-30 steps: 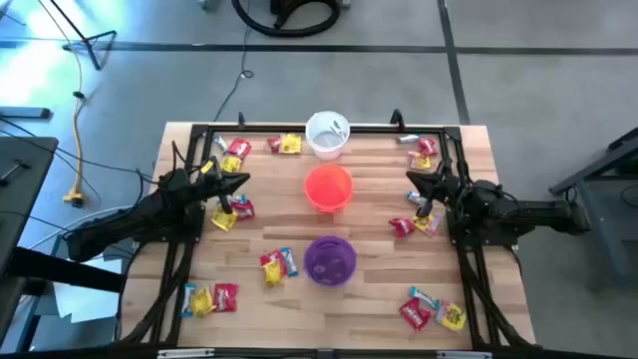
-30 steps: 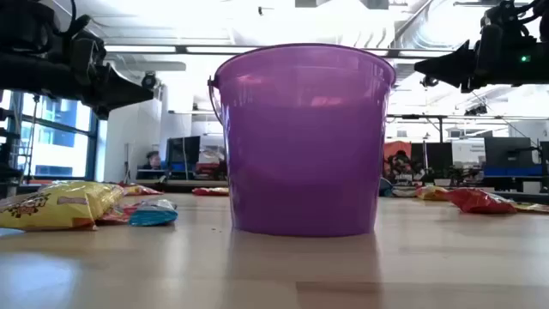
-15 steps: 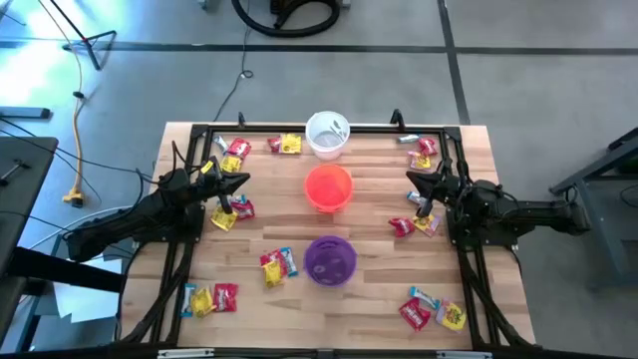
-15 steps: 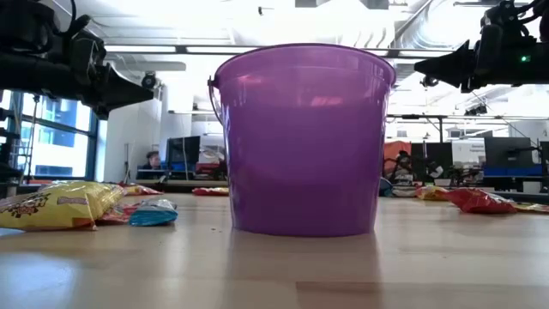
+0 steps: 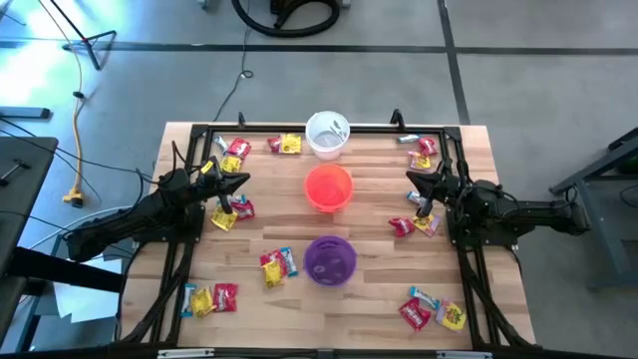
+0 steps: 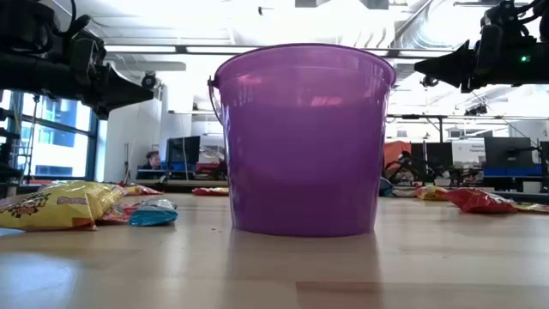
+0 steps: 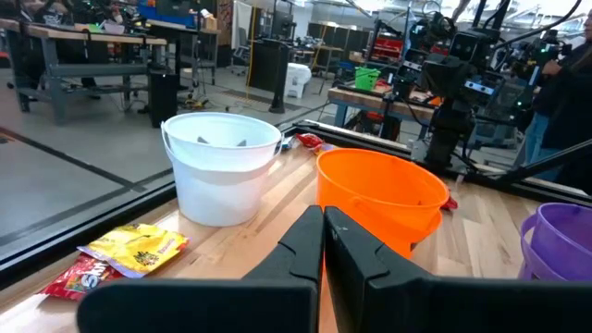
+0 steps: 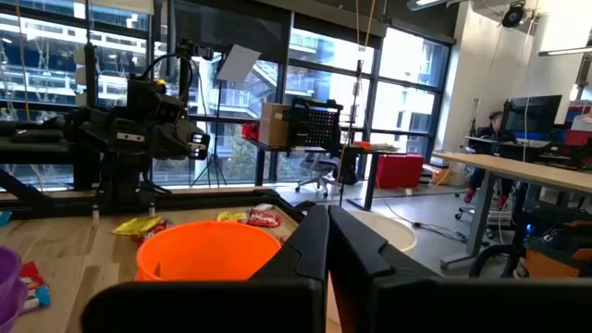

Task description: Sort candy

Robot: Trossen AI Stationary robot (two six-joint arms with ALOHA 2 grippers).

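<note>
- landmark: the orange bucket (image 5: 328, 187) stands mid-table, with the white bucket (image 5: 327, 135) beyond it toward the far edge and the purple bucket (image 5: 330, 260) on its near side.
- the candy (image 5: 278, 264) lies scattered in small clusters on either side of the orange bucket and toward the table corners; none is seen in a gripper, and sorting looks barely begun.
- left gripper (image 5: 233, 183) hovers to the left of the orange bucket, above a yellow and red packet cluster (image 5: 231, 211); its fingers are pressed together with nothing between them.
- right gripper (image 5: 423, 185) hovers to the right of the orange bucket, near a red packet (image 5: 402, 226); its fingers likewise meet, empty.
- handling, as a judgement: the packets look light, thin and crinkly, with slick foil that could slide on the wood; pinching across a packet's middle or a sealed end seems the surest hold.
- overlapping packets may lift together, so a lone one is the easier pick.
- room: bare wooden tabletop (image 5: 374, 269) surrounds the buckets, so the reach looks clear; the black frame rail (image 5: 460, 214) runs beside the right-hand clusters and crowds them.
</note>
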